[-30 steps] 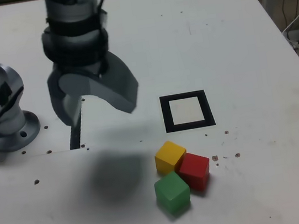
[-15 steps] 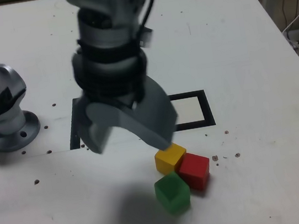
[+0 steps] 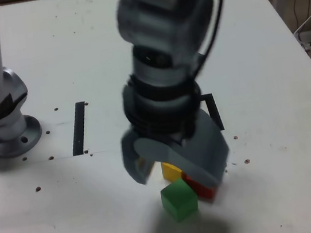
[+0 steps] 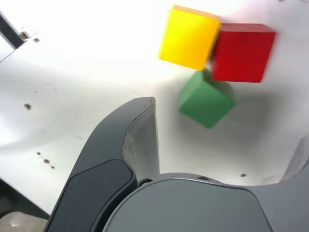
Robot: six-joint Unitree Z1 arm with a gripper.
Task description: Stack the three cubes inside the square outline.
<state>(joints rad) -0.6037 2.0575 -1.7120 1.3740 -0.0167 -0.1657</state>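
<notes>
The gripper [image 3: 177,168], jaws spread and empty, hides most of the square outline [image 3: 215,111] and part of the yellow cube [image 3: 172,170] and red cube [image 3: 202,189]. The green cube [image 3: 179,199] touches both on the white tabletop [image 3: 262,49]. No writing is legible.

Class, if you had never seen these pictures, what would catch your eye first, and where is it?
The big grey gripper fills the middle of the exterior view, fingers spread wide, right over three bright blocks bunched together on the white table. The wrist view shows them best: the yellow block and the red block side by side, the green block tucked against both.
</notes>
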